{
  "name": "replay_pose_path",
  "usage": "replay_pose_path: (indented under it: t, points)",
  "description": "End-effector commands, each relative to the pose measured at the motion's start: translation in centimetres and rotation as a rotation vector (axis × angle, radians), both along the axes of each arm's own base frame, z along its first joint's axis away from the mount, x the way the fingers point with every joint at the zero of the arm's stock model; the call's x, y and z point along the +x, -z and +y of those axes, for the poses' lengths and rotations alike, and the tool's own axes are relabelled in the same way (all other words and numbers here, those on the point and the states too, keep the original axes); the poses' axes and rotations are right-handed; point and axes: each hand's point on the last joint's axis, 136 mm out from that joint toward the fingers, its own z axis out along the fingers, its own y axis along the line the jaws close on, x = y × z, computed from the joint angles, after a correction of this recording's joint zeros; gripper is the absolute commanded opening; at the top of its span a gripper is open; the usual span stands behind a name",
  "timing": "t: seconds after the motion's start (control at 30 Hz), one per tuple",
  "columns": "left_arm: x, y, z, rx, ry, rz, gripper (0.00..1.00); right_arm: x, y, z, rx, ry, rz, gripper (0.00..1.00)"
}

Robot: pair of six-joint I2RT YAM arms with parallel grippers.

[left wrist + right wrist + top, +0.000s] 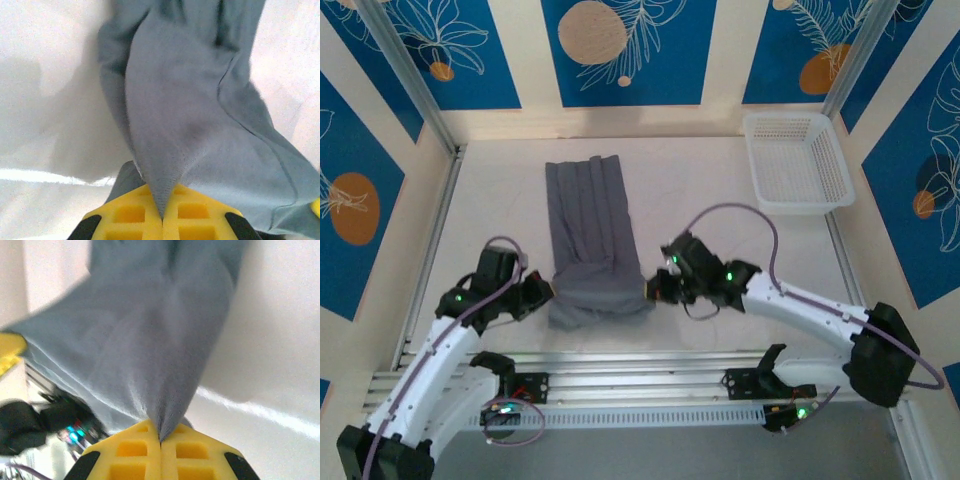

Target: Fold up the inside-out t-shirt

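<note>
Inside-out t-shirt (588, 235) is lying as a long narrow strip in the middle of the table (710, 220), its long axis running from near to far. The far end is lying flat. The near end is bunching up right between my two pincers.

The left gripper (546, 291) is pinching the near-left corner. On the left wrist view its yellow pads (162, 218) are pressing together, with a peak of grey cloth (190, 115) rising out of the seam between them. The right gripper (651, 290) is doing the same at the near-right corner. On its wrist view the jaws (160, 441) are closing flat on a pulled-up ridge of the shirt (150, 340).

So both arms are holding the near hem, one at each side and level with each other, and all the loose length is stretching away from them toward the far wall. I am judging that the coming fold is turning on that line: the near end would be travelling straight along the long axis, over the flat part, with both hands keeping pace. The white basket (761, 190) is sitting at the far right, well apart from the cloth.
</note>
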Motion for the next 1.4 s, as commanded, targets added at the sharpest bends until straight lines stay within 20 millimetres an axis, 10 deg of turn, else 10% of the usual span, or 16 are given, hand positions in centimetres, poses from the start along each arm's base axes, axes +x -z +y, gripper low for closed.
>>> replay_pose_path:
  t: [0.0, 0.2, 0.53, 0.57, 0.7, 0.73, 0.9, 1.17, 1.37]
  points:
    - [5.2, -4.4, 1.8, 0.134, -0.078, -0.146, 0.0, 6.0, -4.4, 0.6, -0.015, -0.002, -0.139, 0.0]
    - [16.2, -8.7, 3.9, 0.246, -0.181, -0.274, 0.0, 17.6, -7.3, 3.3, -0.011, 0.022, -0.226, 0.0]
    - [32.1, -2.6, 4.2, 0.218, -0.14, -0.259, 0.0, 31.1, -2.6, 5.5, -0.002, 0.056, -0.176, 0.0]
    - [33.1, -1.5, 4.1, 0.217, -0.134, -0.243, 0.0, 31.8, -1.9, 5.9, 0.011, 0.038, -0.161, 0.11]
    - [36.0, 1.1, 3.6, 0.059, -0.14, -0.221, 0.77, 33.9, -1.5, 5.8, 0.026, 0.018, -0.145, 0.67]
    - [36.2, 0.9, 3.8, 0.037, -0.142, -0.226, 0.81, 34.2, -2.5, 5.5, 0.041, 0.012, -0.161, 0.83]
    - [32.8, -2.6, 5.3, 0.118, -0.118, -0.277, 0.83, 32.2, -5.8, 2.4, 0.009, -0.016, -0.198, 0.87]
    - [21.2, 3.8, 3.0, 0.081, -0.036, -0.137, 0.81, 23.4, 2.5, 1.1, 0.004, 0.001, -0.069, 0.81]
    - [20.2, 7.2, 0.9, 0.061, -0.02, -0.114, 0.74, 22.6, 8.0, 2.1, -0.02, -0.004, 0.016, 0.74]
